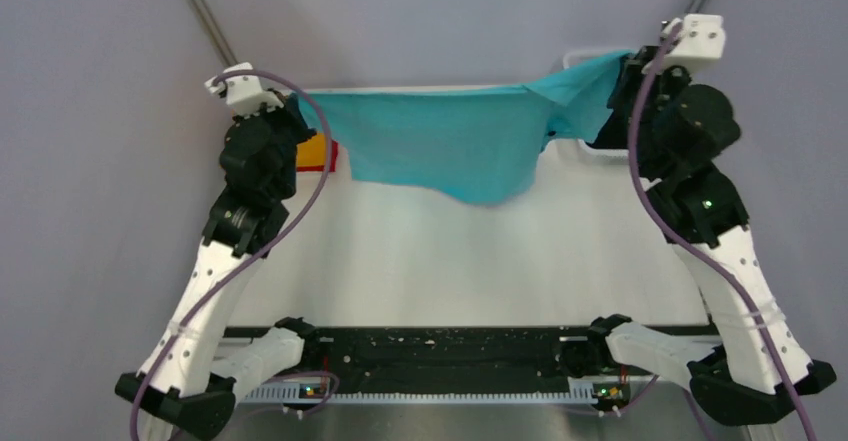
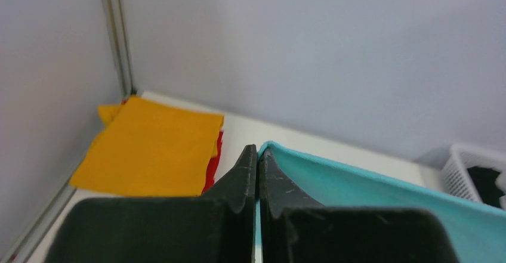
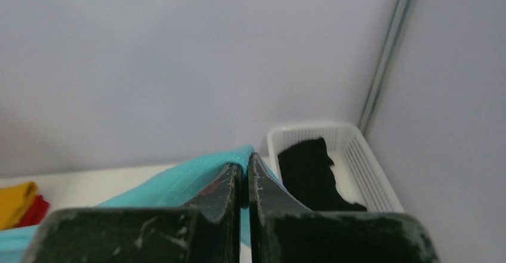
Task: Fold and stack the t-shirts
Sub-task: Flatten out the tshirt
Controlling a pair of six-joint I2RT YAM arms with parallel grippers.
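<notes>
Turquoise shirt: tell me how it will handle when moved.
Probably floppy: the turquoise shirt sags in the middle between the left end effector and the right end effector. Likely light, since two small pinches at its edge carry it. If pushed, it would probably bunch rather than slide.

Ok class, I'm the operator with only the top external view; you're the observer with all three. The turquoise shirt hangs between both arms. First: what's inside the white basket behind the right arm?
Observer: A black shirt lies crumpled in the white basket.
Operator: And the orange and red by the left arm?
Observer: A folded orange shirt lies on top of a red shirt.
Operator: Are both grips real?
Observer: Yes. The left gripper and right gripper each have their fingers shut with the turquoise shirt pinched between them.
</notes>
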